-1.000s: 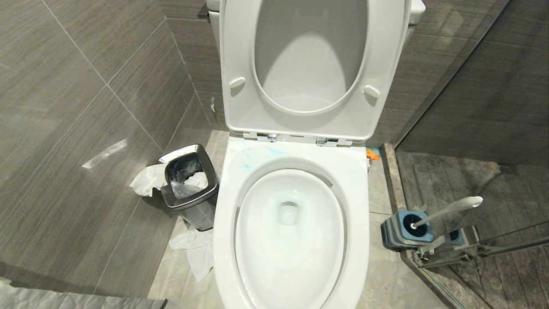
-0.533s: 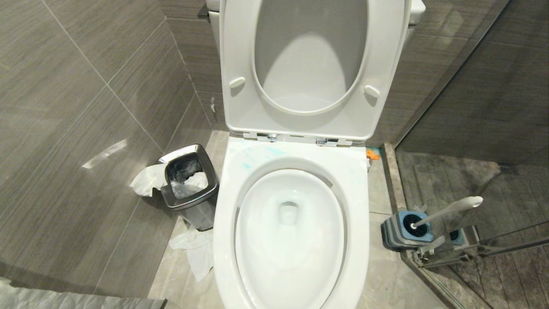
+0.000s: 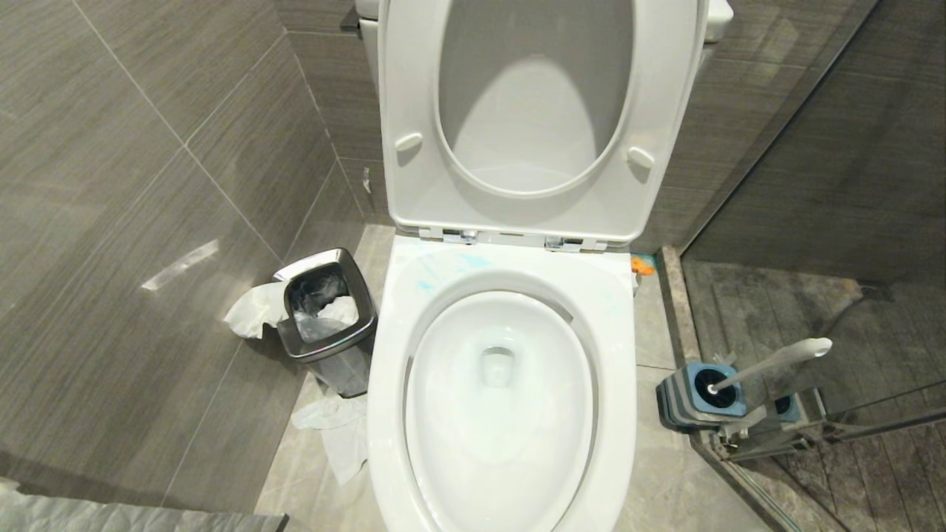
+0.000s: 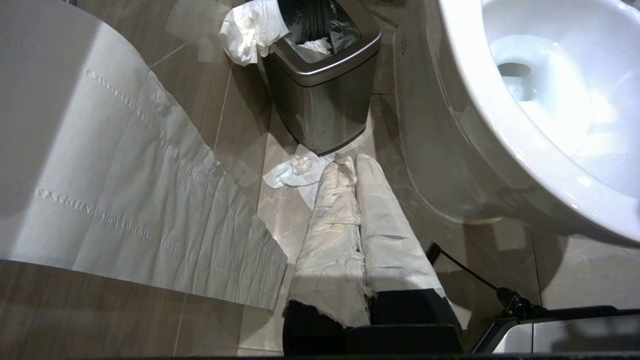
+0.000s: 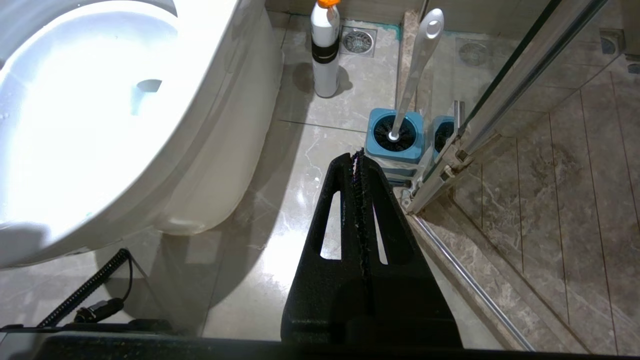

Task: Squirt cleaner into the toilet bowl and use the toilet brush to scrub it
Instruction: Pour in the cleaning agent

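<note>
With my right tool [image 5: 358,157] pressed together and empty, parked low, the toilet brush [image 5: 417,62] stands just ahead in its holder [image 5: 396,134] for pickup, the toilet bowl [image 5: 100,115] beside it, my left tool [image 4: 349,162] likewise shut.

Large white ceramic toilet bowl [image 3: 384,414]: glossy, smooth glaze. Raised white plastic seat [image 3: 414,89]: smooth, satin sheen. Small square metal waste bin [image 3: 353,343]: brushed chrome, shiny rim, black plastic liner inside. Crumpled white tissue paper [image 3: 336,432] on floor: soft, matt. Grey wall tiles [image 3: 111,222]: fine-lined texture, low sheen. Beige marble-look floor tiles [image 5: 300,165]: polished, reflective. Slim white plastic toilet brush [image 3: 776,358]: smooth handle. Left gripper [image 4: 347,162] fingers: wrapped in wrinkled white paper. Right gripper [image 5: 358,154]: matt black, grainy plastic.
</note>
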You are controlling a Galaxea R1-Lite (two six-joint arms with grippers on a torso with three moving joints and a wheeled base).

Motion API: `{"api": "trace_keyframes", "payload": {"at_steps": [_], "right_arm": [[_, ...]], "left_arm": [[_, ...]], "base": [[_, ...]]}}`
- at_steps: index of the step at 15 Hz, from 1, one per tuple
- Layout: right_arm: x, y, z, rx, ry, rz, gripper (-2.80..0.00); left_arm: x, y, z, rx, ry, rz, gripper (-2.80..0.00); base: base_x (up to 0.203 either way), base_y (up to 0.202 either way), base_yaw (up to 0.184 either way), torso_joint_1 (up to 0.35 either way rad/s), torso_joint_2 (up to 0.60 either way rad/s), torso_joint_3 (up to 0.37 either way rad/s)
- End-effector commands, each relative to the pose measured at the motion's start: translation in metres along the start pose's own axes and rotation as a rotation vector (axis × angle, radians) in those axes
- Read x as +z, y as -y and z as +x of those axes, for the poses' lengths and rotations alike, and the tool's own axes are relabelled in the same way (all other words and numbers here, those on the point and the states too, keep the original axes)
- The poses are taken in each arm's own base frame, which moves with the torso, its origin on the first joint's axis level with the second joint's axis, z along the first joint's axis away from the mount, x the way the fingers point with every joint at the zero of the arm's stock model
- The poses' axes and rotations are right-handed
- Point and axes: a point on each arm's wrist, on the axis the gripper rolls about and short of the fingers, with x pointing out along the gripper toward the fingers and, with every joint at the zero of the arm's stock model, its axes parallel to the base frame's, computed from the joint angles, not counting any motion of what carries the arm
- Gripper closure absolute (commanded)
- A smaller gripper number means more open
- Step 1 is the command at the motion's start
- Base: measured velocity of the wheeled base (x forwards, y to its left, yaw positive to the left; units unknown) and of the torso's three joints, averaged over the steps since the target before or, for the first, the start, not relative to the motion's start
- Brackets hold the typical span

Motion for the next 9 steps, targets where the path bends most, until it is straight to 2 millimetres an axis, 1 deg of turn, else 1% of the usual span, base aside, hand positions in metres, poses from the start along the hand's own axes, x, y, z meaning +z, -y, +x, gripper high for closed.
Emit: {"api": "trace_keyframes", "payload": {"at_steps": [1, 9], "right_arm": [[0.0000, 0.0000, 0.0001, -0.001, 0.000, 0.000, 0.00], [0.0000, 0.0000, 0.0001, -0.001, 0.000, 0.000, 0.00]], "left_arm": [[-0.0003, 0.0000, 0.0002, -0.002, -0.003, 0.004, 0.00], [-0.0002, 0.0000, 0.0002, 0.000, -0.002, -0.002, 0.00]], "base": [[0.000, 0.000, 0.000, 0.000, 0.00, 0.000], [0.000, 0.000, 0.000, 0.000, 0.00, 0.000]]}}
